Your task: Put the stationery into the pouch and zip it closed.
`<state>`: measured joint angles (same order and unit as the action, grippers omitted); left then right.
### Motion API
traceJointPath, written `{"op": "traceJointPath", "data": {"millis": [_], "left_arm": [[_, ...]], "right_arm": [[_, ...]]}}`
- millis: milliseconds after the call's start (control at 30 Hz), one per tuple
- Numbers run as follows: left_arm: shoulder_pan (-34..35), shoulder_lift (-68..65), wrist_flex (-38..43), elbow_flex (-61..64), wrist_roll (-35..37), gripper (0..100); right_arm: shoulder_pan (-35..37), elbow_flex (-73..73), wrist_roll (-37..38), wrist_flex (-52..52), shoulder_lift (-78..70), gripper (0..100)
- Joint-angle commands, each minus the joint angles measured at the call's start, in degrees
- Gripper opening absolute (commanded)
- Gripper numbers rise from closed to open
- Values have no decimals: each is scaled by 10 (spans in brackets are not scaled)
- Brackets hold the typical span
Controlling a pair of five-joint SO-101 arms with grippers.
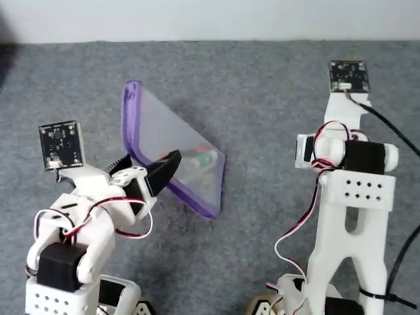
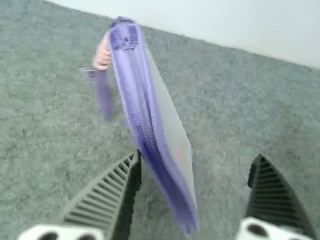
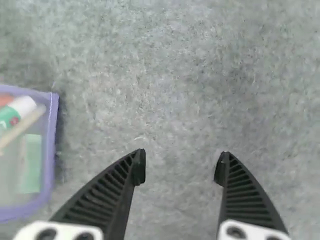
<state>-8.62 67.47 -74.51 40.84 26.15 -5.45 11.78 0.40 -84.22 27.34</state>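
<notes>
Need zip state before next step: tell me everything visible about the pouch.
The pouch is a flat rectangular sleeve, translucent plastic-like walls with purple binding. A purple zipper runs along one long edge, its pull at the far end with a purple strap hanging; whether it is fully shut I cannot tell. Inside lie a white tube and a green flat item. It rests on grey carpet, zipper side seemingly raised. The left gripper straddles the zipper edge, open.

Overhead camera, 2 close wrist cameras, pouch shared
</notes>
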Motion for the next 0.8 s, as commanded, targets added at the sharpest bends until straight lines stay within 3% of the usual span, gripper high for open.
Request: {"op": "traceJointPath", "data": {"millis": [0,200,333,500,633,733,767], "left_arm": [[6,24,-20,-46,5,331],[117,73,-65,-44,-43,331],[188,96,-101,-44,-76,331],[222,129,-103,-12,-98,316],[226,181,-70,21,-98,162],[223,227,-30,69,-111,5],[223,241,-18,88,-116,15]], "right_arm": [[20,-6,-36,-34,40,220],[46,65,-42,-58,114,220],[50,154,-42,7,181,220],[51,291,-39,115,282,178],[51,359,-40,167,369,0],[51,387,-40,171,414,46],[51,394,-41,171,423,39]]}}
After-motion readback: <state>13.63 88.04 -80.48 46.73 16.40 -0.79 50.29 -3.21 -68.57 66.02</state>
